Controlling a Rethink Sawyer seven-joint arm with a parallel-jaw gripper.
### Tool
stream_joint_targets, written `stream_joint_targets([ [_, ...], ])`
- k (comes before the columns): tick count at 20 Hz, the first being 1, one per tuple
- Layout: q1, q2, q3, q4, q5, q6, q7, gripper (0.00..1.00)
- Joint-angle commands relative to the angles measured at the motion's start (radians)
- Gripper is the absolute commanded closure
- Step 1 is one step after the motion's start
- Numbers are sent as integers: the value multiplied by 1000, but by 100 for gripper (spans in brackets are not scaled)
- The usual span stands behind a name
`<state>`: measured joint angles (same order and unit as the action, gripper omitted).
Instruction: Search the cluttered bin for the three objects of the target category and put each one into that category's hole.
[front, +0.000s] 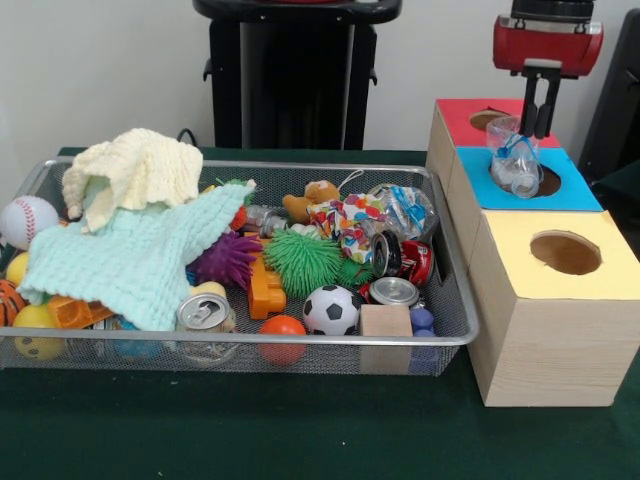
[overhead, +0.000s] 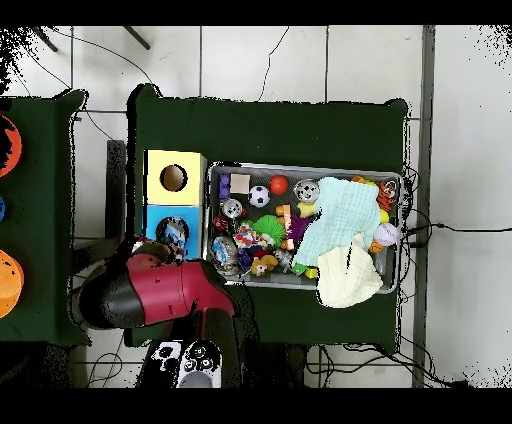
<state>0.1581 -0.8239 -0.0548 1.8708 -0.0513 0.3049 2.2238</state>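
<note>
1. Fingers (front: 541, 128) closed narrowly on the top of a crumpled clear plastic bottle (front: 514, 160), blue label showing.
2. Bottle hanging just below and slightly left of the fingers in the front view, long axis tilted, lower end at the blue box's hole (front: 541, 182).
3. Hole almost directly beneath; probably a short lowering and release.
4. Mesh bin (front: 455, 330) well to the side, with cans among cloths and toys.

Mint cloth (front: 140, 262), cream cloth (front: 135, 170), possibly red can (front: 403, 258).
</note>
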Motion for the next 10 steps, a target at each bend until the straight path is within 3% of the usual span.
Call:
stream_joint_targets([
  [1,-9,85,23,-19,-66,39,22,100],
  [10,-12,127,19,-34,-78,3,20,100],
])
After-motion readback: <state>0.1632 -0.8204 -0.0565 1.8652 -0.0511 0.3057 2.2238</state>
